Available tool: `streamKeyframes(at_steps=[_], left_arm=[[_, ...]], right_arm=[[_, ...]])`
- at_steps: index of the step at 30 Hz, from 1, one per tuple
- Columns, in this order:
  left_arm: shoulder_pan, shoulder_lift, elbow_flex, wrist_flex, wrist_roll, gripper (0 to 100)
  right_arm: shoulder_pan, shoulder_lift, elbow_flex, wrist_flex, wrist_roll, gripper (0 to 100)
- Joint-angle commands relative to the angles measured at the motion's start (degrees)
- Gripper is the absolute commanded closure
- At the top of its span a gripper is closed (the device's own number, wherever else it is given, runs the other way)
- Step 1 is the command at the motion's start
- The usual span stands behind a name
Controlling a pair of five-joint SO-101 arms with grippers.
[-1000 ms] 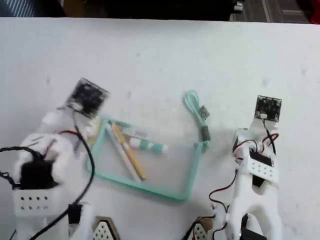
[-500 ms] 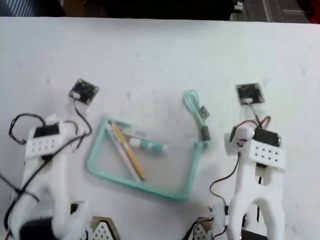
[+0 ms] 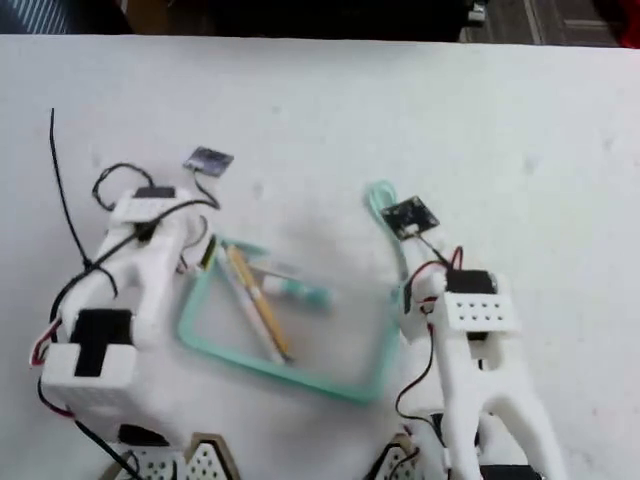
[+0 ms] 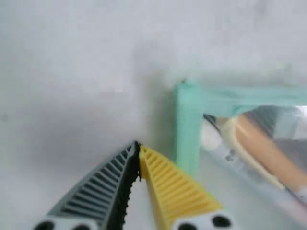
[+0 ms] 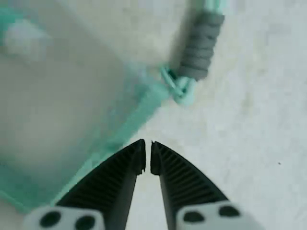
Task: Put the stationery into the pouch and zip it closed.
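Mint-edged clear pouch (image 3: 300, 374) lies between the two arms with pens (image 3: 256, 305) inside. At its left corner the left gripper (image 4: 139, 151) is pressed together, empty. At its right corner the right gripper (image 5: 147, 155), likewise closed, sits beside a grey-toggled cord (image 5: 201, 45).

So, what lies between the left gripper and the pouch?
Only bare table: in the left wrist view, a white strip separates the tip of the left gripper from the pouch edge.
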Motion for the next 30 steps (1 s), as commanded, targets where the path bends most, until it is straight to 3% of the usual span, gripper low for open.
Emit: streamKeyframes(at_steps=[1, 17, 30], left_arm=[[5.58, 1.8, -5.19, 3.78, 0.53, 98], [5.41, 2.33, -5.45, 5.01, 0.53, 98], [7.87, 2.86, -18.11, 4.92, 6.95, 98]], right_arm=[[-5.23, -0.13, -0.44, -2.77, -2.55, 98.1], [-1.54, 33.19, -20.92, -5.67, -4.92, 98.1], [-1.71, 56.84, -55.82, -0.22, -13.98, 98.1]])
